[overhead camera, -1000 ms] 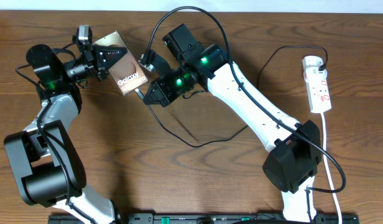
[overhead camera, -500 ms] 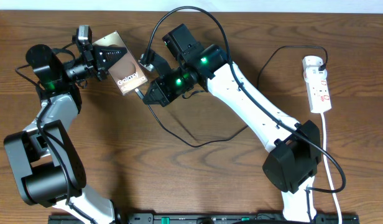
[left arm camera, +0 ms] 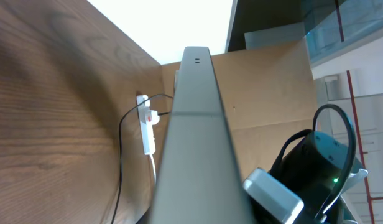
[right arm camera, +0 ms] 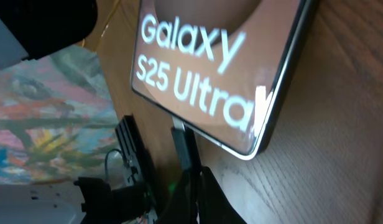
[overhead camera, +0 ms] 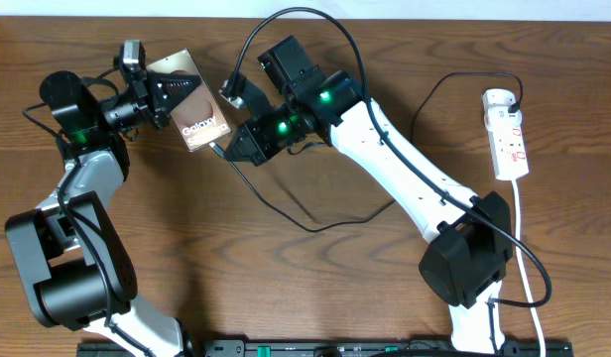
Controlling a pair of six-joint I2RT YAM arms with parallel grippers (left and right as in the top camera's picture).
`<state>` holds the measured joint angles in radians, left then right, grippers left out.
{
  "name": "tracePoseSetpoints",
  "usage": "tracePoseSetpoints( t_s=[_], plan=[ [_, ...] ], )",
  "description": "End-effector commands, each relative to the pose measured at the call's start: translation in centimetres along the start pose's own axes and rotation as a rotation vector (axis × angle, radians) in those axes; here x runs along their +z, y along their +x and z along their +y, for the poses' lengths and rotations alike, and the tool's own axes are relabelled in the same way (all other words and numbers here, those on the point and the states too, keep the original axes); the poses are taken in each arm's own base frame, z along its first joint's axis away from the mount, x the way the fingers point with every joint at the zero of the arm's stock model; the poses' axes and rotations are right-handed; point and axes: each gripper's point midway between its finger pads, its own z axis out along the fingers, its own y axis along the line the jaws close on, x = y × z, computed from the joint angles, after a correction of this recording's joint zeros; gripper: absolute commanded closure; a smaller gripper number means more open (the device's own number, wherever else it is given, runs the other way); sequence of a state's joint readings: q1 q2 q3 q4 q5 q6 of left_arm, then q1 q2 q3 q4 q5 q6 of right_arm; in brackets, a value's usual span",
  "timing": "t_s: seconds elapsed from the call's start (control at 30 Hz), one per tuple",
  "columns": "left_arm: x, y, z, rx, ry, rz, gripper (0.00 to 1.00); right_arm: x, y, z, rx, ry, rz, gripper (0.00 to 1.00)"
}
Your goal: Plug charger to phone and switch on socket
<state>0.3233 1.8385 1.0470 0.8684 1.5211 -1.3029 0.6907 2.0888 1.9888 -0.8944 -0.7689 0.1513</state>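
Bronze-brown phone (overhead camera: pixel 199 115) with white lettering, black charger (overhead camera: pixel 305 231), white socket (overhead camera: pixel 509 135) with red marks, brown wood-grain table (overhead camera: pixel 286 297)

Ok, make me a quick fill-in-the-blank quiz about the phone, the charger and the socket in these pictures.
1. The left pincer grips the ___.
2. The white lettering on the phone reads Galaxy S25 ___.
3. The right pincer holds the charger, whose cable is ___.
4. The socket lies on the ___ arm's side.
Missing words: phone; Ultra; black; right.
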Motion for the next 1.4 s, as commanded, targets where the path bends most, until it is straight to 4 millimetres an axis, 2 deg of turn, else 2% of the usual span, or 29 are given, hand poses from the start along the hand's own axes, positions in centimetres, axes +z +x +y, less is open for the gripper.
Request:
tracePoseSetpoints(
  t_s=[0.0, 0.33, 0.37, 0.47, 0.5, 0.57, 0.63, 0.67, 0.73, 0.83, 0.97, 1.07, 1.37],
  plan=[
    [0.2, 0.3, -1.4, 0.075, 0.014, 0.046, 0.93, -1.0, -0.9, 1.7, -0.026, -0.030, -0.033, 0.99],
    [0.2, 0.3, -1.4, 0.098, 0.015, 0.045, 0.93, -1.0, -0.8, 1.7, -0.020, -0.031, -0.027, 0.99],
    [0.2, 0.3, -1.4, 0.102, 0.014, 0.044, 0.93, -1.0, -0.7, 1.4, -0.016, -0.011, -0.025, 0.99],
    [-0.1, -0.2, -1.3, 0.105, 0.008, 0.016, 0.93, -1.1, 0.0, -1.3, 0.014, 0.142, -0.010, 0.99],
    [-0.5, -0.7, -1.3, 0.105, 0.003, -0.006, 0.93, -1.2, 0.3, -2.5, 0.023, 0.211, -0.003, 0.95],
    [-1.1, -1.2, -1.2, 0.105, -0.003, -0.033, 0.93, -1.4, 0.6, -3.8, 0.031, 0.275, 0.004, 0.90],
    [-2.0, -1.8, -1.1, 0.105, -0.010, -0.064, 0.93, -1.2, 0.8, -5.1, 0.028, 0.330, 0.014, 0.75],
    [-2.4, -2.0, -1.0, 0.105, -0.013, -0.077, 0.93, -1.1, 0.9, -5.7, 0.030, 0.353, 0.017, 0.71],
    [-3.3, -2.4, -0.9, 0.104, -0.019, -0.099, 0.93, -0.3, 1.0, -7.2, 0.038, 0.388, 0.026, 0.69],
    [-4.3, -2.8, -0.9, 0.100, -0.025, -0.122, 0.93, 2.3, 1.3, -10.1, 0.051, 0.403, 0.045, 0.68],
    [-4.6, -2.9, -0.8, 0.100, -0.026, -0.129, 0.93, 5.4, 1.3, -12.4, 0.000, 0.413, 0.050, 0.69],
    [-4.6, -2.9, -0.8, 0.101, -0.026, -0.129, 0.93, 6.9, 1.3, -14.0, -0.032, 0.489, 0.049, 0.70],
    [-4.6, -2.9, -0.8, 0.101, -0.026, -0.129, 0.93, 10.1, 2.6, -16.2, -0.119, 0.683, 0.080, 0.77]
  ],
)
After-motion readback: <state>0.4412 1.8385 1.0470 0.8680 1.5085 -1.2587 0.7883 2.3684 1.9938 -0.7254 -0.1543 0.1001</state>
